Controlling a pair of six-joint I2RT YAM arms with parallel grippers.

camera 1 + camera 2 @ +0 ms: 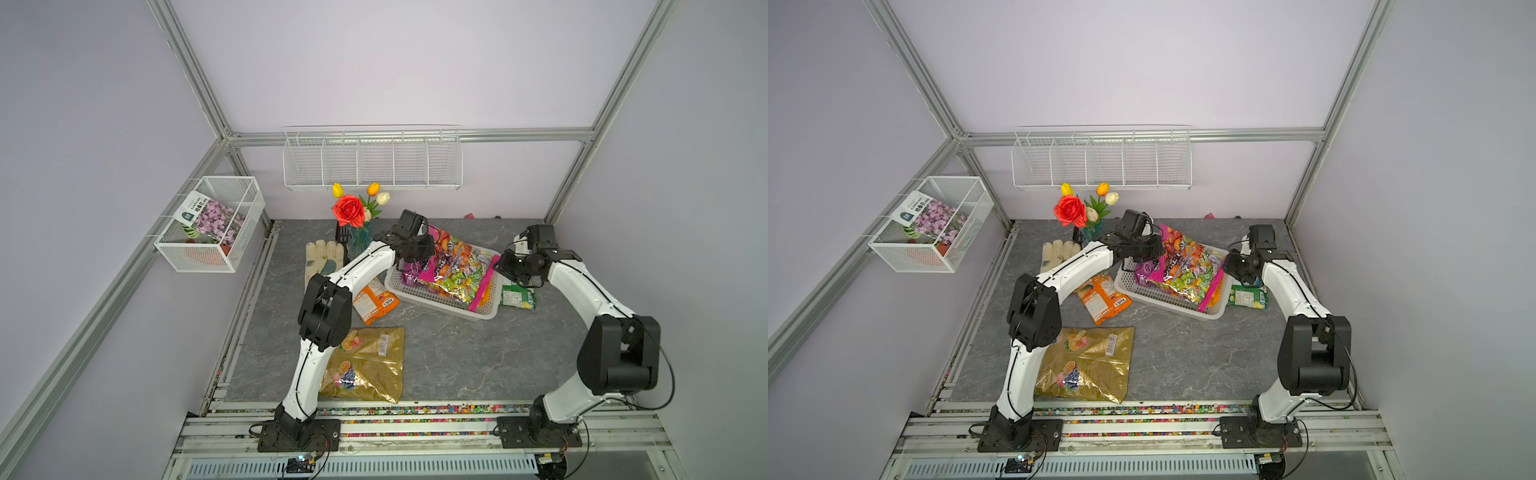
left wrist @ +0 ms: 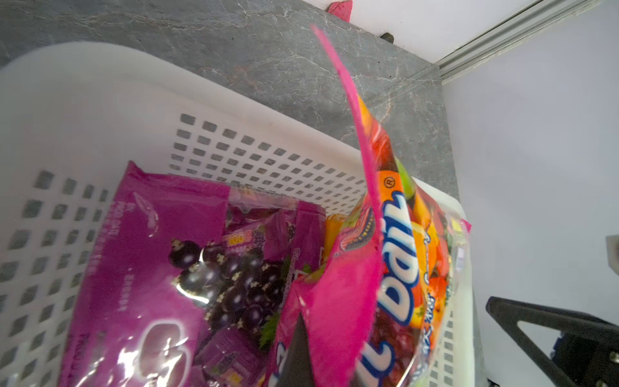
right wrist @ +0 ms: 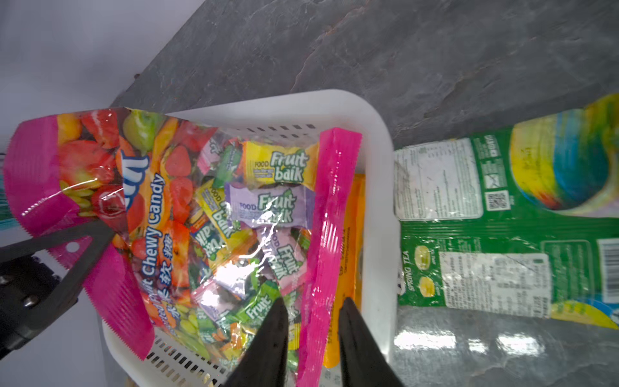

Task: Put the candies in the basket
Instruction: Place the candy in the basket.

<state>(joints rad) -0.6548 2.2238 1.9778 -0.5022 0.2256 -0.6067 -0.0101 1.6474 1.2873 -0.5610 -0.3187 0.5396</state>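
Gold bag (image 1: 374, 365), orange bag (image 1: 374, 303) and green bag (image 1: 517, 296) lie on the bench (image 1: 478, 357) outside the white basket (image 1: 440, 302); the purple bag (image 2: 150, 268) and magenta bag (image 1: 453, 270) are inside. The left hand (image 3: 97, 234) clamps the magenta bag's lifted edge. The right hand (image 3: 313, 303), fingers apart, straddles its opposite seam. The arms reach in from either side.

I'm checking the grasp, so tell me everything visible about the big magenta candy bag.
The magenta bag is a large glossy plastic pouch with crimped magenta seals at both ends, fruit pictures, "Chewy candy" lettering and a clear window showing wrapped sweets. It lies slanted in the white basket, over the purple bag and an orange packet. The left gripper pinches one raised sealed end. The right gripper straddles the other end, its jaws apart.
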